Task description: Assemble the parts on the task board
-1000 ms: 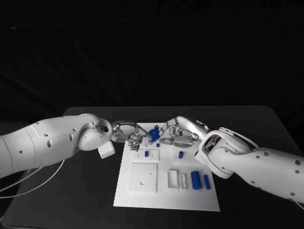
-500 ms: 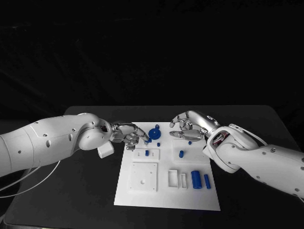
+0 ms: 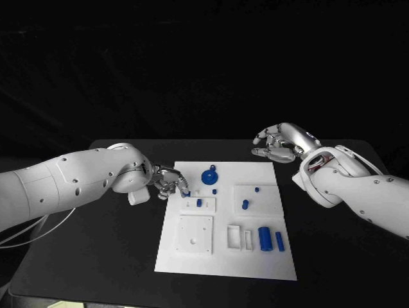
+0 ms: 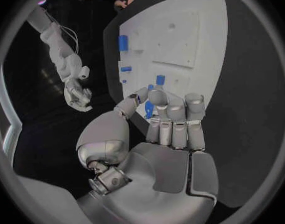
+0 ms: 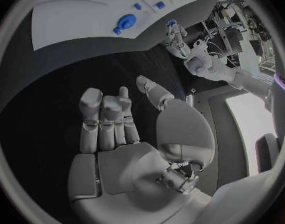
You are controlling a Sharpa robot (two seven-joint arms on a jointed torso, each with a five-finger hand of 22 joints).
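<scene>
The white task board lies mid-table with several blue parts on it. A round blue part stands near its far edge, small blue pegs sit in the middle, and blue cylinders lie nearer me. My left hand hovers at the board's far left corner. It pinches a small blue part between thumb and fingers. My right hand is raised off the board past its far right corner, fingers apart, holding nothing. In the right wrist view the same hand is empty, with the board beyond it.
White blocks and a square white plate sit on the board's near half. Black table surrounds the board on all sides.
My right hand has moved away from the round blue part and drawn back to the right, away from the board. My left hand has shifted slightly left, still by the far left corner.
</scene>
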